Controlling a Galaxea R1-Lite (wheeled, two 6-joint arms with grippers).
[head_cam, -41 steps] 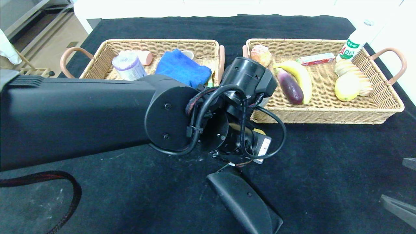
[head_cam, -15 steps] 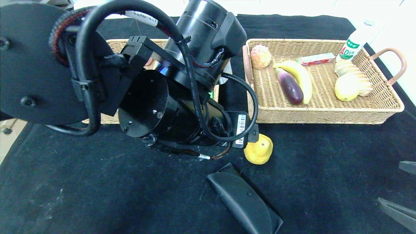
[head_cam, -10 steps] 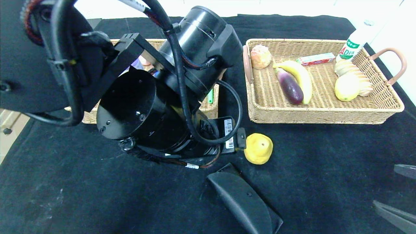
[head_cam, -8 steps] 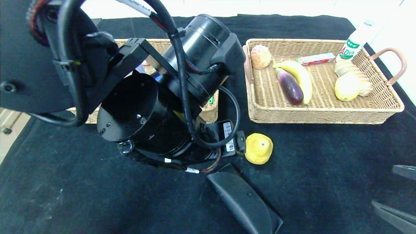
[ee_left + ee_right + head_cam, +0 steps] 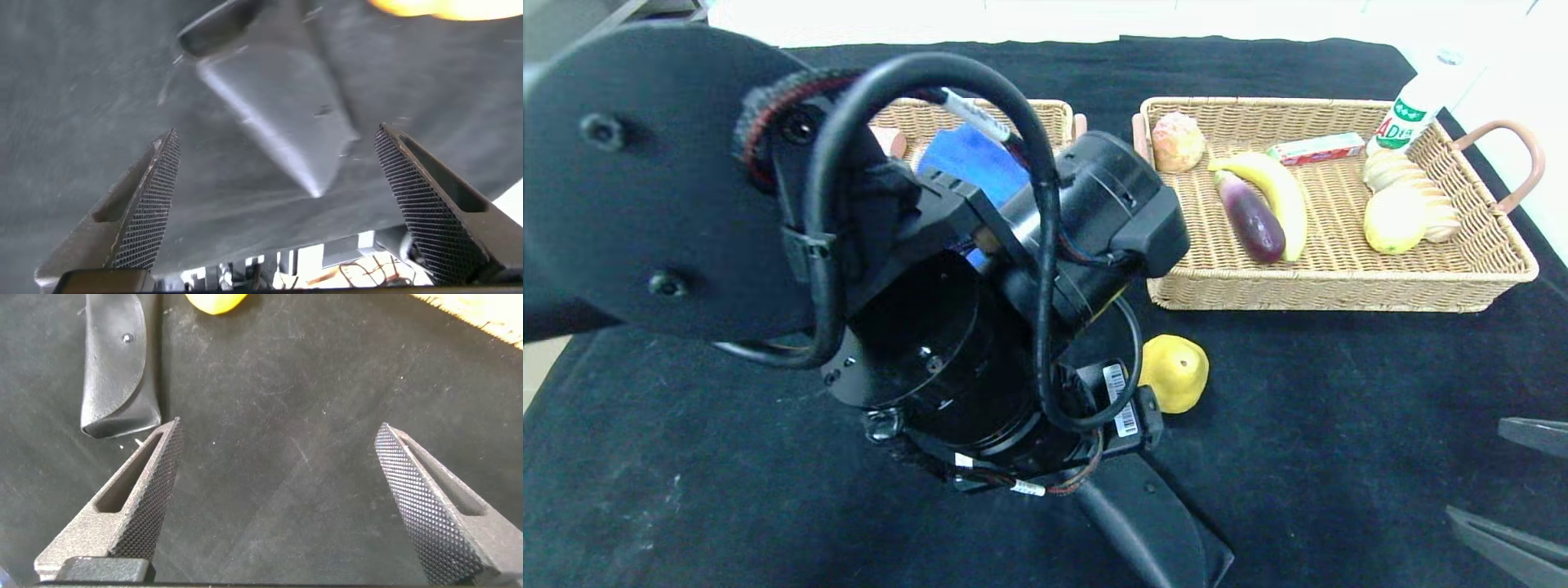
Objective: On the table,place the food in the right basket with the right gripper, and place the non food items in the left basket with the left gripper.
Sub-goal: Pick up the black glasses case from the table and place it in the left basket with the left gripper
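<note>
The left tool (image 5: 274, 204) hung directly over the black glasses case (image 5: 270, 122) on the black tabletop (image 5: 1339, 425), its fingers spread wide apart with nothing between them; the case lay below the gap, not touched. In the head view the left arm's bulk covered much of the left basket (image 5: 1045, 110) and the far end of the case (image 5: 1152, 523), which sat near the front edge, at the centre. A yellow pear-shaped fruit (image 5: 1174, 372) rested just to the right of the arm, on the cloth between the case and the right basket (image 5: 1339, 286). That basket held a banana (image 5: 1278, 192), an eggplant (image 5: 1250, 216) and other food. A blue cloth (image 5: 968, 159) showed in the left basket. The right tool (image 5: 274, 498) hovered low at the near right, fingers equally wide apart and empty.
</note>
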